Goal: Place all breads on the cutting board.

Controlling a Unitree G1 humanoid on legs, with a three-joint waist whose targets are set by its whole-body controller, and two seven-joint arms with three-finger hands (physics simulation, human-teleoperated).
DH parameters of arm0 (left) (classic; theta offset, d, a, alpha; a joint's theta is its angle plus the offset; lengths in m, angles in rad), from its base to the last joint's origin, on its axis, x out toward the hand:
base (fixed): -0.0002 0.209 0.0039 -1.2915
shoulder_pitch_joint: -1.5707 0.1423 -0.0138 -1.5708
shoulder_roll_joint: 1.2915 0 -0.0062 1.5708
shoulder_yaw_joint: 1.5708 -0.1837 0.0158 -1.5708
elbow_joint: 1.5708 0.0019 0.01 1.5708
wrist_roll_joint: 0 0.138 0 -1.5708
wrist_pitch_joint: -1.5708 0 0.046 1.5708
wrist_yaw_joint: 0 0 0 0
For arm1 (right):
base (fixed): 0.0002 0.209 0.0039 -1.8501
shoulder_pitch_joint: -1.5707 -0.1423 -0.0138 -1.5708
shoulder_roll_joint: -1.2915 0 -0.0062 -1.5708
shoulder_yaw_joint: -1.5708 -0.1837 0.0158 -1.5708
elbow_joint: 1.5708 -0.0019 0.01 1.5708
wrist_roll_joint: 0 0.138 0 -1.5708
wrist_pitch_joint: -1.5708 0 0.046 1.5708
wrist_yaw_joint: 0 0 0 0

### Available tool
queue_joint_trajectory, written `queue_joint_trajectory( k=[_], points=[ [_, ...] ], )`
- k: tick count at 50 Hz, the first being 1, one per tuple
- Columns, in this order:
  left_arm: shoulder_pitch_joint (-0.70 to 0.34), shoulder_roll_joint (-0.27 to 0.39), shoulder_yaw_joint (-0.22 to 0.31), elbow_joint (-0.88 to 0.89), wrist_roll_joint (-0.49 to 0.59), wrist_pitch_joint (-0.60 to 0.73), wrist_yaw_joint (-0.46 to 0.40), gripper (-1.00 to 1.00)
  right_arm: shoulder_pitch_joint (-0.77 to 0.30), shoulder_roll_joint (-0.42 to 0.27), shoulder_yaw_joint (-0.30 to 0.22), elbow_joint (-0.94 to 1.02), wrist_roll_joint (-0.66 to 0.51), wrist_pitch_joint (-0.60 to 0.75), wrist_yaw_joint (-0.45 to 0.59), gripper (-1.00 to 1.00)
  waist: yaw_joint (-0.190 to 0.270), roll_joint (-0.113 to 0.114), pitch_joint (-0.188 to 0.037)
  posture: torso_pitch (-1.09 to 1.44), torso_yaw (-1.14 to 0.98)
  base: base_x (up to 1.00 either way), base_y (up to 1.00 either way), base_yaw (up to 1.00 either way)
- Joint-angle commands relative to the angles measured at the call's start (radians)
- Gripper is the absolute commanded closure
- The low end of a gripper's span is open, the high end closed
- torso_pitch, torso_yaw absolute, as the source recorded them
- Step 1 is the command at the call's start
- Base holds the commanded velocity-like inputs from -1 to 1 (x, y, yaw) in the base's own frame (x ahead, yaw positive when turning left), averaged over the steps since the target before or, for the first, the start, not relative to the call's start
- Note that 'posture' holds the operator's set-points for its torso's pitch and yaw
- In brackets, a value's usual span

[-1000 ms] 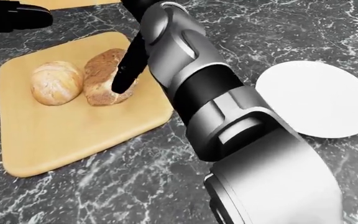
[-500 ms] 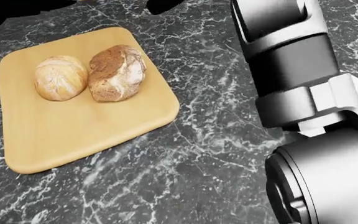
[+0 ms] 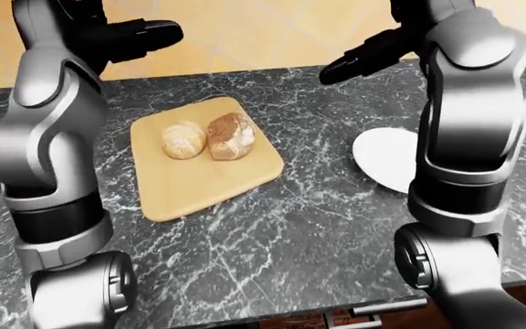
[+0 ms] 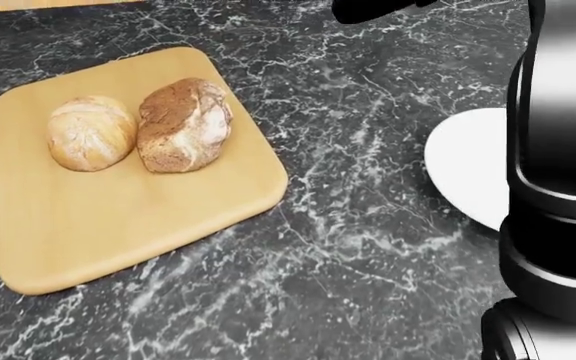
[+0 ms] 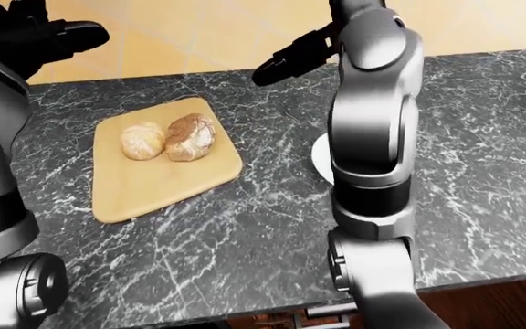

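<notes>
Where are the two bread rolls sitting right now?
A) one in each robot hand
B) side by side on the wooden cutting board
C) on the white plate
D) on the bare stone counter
B: the pale roll and the darker roll lie touching on the cutting board; the white plate holds nothing.

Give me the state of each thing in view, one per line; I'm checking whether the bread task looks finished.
Cutting board: flat on the counter, carrying two breads.
Pale round bread: on the board, touching the darker one.
Dark brown bread: on the board, free of either hand.
White plate: on the counter, bare where visible, partly hidden by the right arm.
Left hand: raised, open, holding nothing.
Right hand: raised above the counter, open, holding nothing.
</notes>
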Motion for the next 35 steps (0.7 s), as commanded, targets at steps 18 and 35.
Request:
queue_joint_trajectory(
  k=[18,35],
  points=[
    [0.059,0.027,0.029,-0.154,-0.03,-0.239,0.052,-1.0,0.064,-0.032,-0.036,-0.229,0.024,-0.135,-0.097,-1.0,0.003,0.0,-0.026,0.0,0.0,0.0,0.0,0.0],
    [0.056,0.043,0.029,-0.193,-0.034,-0.354,0.079,-1.0,0.098,-0.046,-0.041,-0.293,0.047,-0.207,-0.162,-1.0,0.003,-0.002,-0.022,0.0,0.0,0.0,0.0,0.0]
  ],
)
